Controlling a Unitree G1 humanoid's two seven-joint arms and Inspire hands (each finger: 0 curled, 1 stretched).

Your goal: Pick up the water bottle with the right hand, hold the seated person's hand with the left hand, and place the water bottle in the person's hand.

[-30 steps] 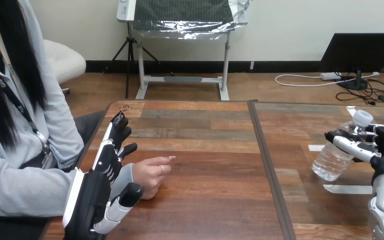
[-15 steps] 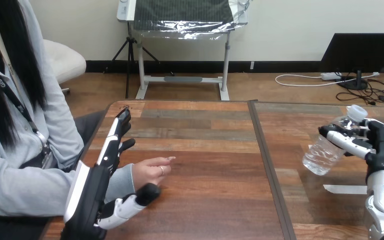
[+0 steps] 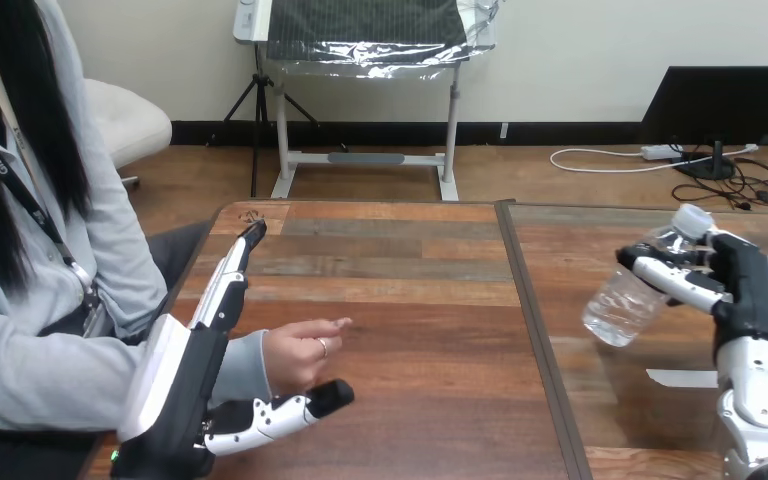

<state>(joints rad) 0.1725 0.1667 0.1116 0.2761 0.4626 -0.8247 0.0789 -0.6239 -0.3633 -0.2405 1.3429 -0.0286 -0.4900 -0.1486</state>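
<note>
A clear plastic water bottle [image 3: 628,284] with a white cap hangs tilted above the right half of the table, and my right hand [image 3: 735,285] is shut on it. At the left, the person's hand [image 3: 303,350] rests on the table with fingers loosely curled and pointing right. My left hand [image 3: 205,370] is held open in the air above the person's forearm: its straight fingers [image 3: 228,280] rise behind the wrist and its thumb [image 3: 290,408] stretches out in the air above the table. No curl round the wrist is visible.
The wooden table [image 3: 410,300] has a seam [image 3: 535,330] down its middle. White tape strips [image 3: 685,378] lie on the right half below the bottle. The person sits at the left edge.
My right hand has lifted the bottle and carried it leftward, tilting it more. My left hand has spread wider, its thumb swinging out to the right in the air above the table.
</note>
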